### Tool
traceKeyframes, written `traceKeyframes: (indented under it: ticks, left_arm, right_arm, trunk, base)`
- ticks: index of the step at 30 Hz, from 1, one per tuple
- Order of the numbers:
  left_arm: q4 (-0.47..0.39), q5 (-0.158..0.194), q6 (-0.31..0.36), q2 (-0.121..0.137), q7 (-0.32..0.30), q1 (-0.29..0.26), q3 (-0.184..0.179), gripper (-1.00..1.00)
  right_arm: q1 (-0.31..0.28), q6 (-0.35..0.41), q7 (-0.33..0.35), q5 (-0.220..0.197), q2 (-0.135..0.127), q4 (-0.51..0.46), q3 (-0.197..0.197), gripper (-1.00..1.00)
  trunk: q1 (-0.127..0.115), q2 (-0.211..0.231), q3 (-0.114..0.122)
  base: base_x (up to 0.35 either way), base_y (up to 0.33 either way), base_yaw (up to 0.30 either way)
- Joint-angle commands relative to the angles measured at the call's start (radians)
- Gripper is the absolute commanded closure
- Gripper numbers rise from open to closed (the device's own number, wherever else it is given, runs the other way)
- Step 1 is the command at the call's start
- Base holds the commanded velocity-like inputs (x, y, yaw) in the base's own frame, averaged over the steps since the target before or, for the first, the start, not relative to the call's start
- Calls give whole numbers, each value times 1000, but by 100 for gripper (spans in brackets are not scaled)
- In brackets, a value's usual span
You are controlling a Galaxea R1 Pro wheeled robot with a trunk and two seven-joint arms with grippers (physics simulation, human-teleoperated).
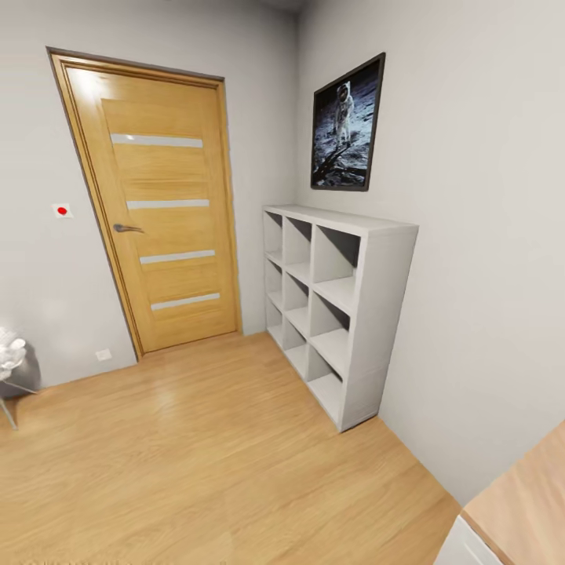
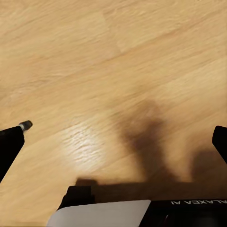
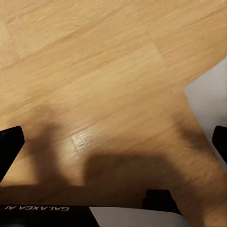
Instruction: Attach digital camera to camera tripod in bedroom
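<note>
Reading "GALAXEA AI" on both wrist housings. Left gripper [image 2: 118, 135] & right gripper [image 3: 116, 139] spread apart, empty, over plank floor [image 1: 196, 455]. Bedroom: wooden door [image 1: 157, 212] far left, white cube shelf [image 1: 333, 298] right w/ astronaut poster [image 1: 348, 125] above.

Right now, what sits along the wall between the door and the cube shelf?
Nothing stands there. In the head view, only pale wall and bare wood floor run from the door round the corner to the shelf.

Left gripper [image 2: 118, 135] spread wide, fingers apart, holding nothing; right gripper [image 3: 116, 137] likewise wide open, pointing down, empty.
</note>
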Motion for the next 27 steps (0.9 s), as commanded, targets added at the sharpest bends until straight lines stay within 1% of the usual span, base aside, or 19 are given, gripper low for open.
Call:
traceKeyframes:
  ticks: [1, 4, 9, 16, 21, 27]
  left_arm:
    - [-1, 0, -2, 0, 0, 0, 0, -100]
    - [-1, 0, -2, 0, 0, 0, 0, -100]
    - [-1, -2, -2, 0, 1, 0, 0, -100]
    - [0, -4, -2, 0, 2, 0, -1, -100]
    - [0, -5, -2, 0, 2, 0, -2, -100]
    - [0, -5, -2, 0, 2, 0, -2, -100]
  right_arm:
    - [0, -3, -1, 0, 0, 0, 0, -100]
    - [0, -3, -1, 0, 1, 1, 0, -100]
    - [0, -4, -1, 0, 1, 2, 0, -100]
    - [0, -3, -1, 0, 2, 2, 0, -100]
    - [0, -3, -1, 0, 1, 2, 0, -100]
    - [0, -4, -1, 0, 1, 3, 0, -100]
  trunk:
    - [0, 0, -1]
    - [0, 0, -1]
    - [0, 0, -1]
    - [0, 0, -1]
    - [0, 0, -1]
    - [0, 0, -1]
  base:
    - [0, 0, 260]
    - [0, 0, 164]
    - [50, 0, 50]
    - [243, 0, 8]
    - [127, 0, 1]
    - [253, 0, 0]
